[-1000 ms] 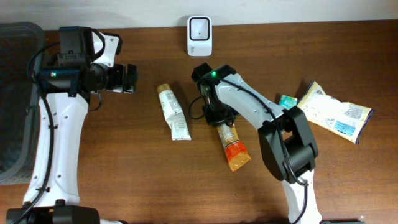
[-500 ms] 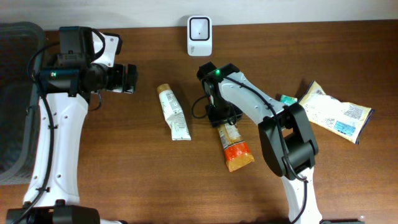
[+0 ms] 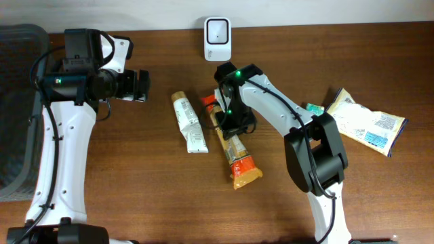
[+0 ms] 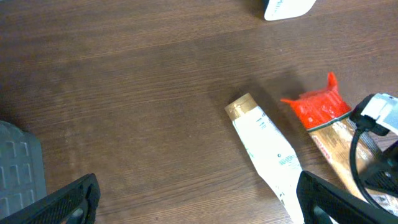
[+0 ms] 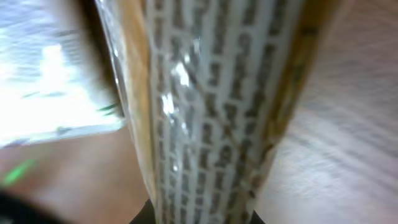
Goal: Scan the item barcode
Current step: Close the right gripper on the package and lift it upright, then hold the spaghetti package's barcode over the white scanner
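Observation:
The item is a long snack packet (image 3: 235, 153) with a red end, an orange end and a clear middle. It lies slanted at mid-table, its red end (image 4: 317, 107) near a white tube (image 3: 188, 122). My right gripper (image 3: 230, 125) is shut on the packet's upper part. In the right wrist view the packet (image 5: 211, 106) fills the frame between the dark jaws, blurred. The white barcode scanner (image 3: 218, 39) stands at the back edge, just beyond that gripper. My left gripper (image 3: 139, 86) hangs open over bare wood at the left, fingers (image 4: 68, 202) wide apart, holding nothing.
A crumpled white and yellow bag (image 3: 366, 122) and a small green item (image 3: 312, 108) lie at the right. A grey basket (image 3: 17, 108) stands at the far left edge. The white tube (image 4: 264, 146) lies close beside the packet.
My right gripper has closed on the packet and dragged it left and up. The packet has turned, so its red end now points toward the tube. The left arm has not moved.

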Controlling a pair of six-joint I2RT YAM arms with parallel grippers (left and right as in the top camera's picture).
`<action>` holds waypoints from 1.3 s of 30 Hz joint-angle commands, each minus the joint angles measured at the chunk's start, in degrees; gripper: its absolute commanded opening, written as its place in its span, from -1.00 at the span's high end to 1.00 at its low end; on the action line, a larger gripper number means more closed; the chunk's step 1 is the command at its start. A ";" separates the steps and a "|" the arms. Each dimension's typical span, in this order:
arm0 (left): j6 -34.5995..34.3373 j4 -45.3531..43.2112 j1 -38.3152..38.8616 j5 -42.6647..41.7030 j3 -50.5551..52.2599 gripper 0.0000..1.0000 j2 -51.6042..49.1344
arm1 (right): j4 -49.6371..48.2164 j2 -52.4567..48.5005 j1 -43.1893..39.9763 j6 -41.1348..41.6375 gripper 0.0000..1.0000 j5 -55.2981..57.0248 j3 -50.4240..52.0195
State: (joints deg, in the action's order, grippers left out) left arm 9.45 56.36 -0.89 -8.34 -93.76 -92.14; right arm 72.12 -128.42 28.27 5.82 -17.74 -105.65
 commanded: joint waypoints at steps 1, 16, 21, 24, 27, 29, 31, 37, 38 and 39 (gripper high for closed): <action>0.74 -0.07 -0.42 -0.20 -0.68 -0.98 0.44 | 1.79 3.76 -2.73 -2.67 0.92 -12.87 -6.67; 0.74 -0.07 -0.42 -0.20 -0.68 -0.98 0.44 | -1.68 5.62 -14.91 -4.55 0.92 -52.26 -19.93; 0.74 -0.07 -0.42 -0.20 -0.68 -0.98 0.44 | -1.14 5.60 -14.21 -0.02 0.92 -40.72 -26.64; 0.74 -0.07 -0.42 -0.20 -0.68 -0.98 0.44 | 1.07 5.62 -10.27 2.67 0.92 -17.42 -31.80; 0.74 -0.07 -0.42 -0.20 -0.68 -0.99 0.44 | -0.17 5.60 -3.93 0.87 0.92 13.64 -37.51; 0.74 -0.07 -0.42 -0.20 -0.68 -0.99 0.44 | -5.55 5.35 -0.44 -5.90 0.92 29.09 -37.42; 0.74 -0.07 -0.42 -0.17 -0.68 -0.98 0.44 | -13.33 4.17 2.45 -14.27 0.92 40.85 -35.89; 0.74 -0.07 -0.42 -0.20 -0.68 -0.98 0.44 | -39.52 -4.66 2.23 -36.68 0.92 46.95 -33.68; 0.74 -0.07 -0.42 -0.20 -0.68 -0.98 0.44 | -42.05 -5.81 2.08 -39.87 0.92 46.95 -33.68; 0.74 -0.07 -0.42 -0.20 -0.68 -0.98 0.44 | -44.59 -6.97 1.97 -43.34 0.92 46.90 -33.68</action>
State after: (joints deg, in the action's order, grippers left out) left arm 9.45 56.40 -0.91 -8.36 -93.76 -92.14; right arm 36.07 -131.15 31.27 -20.67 24.60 -138.50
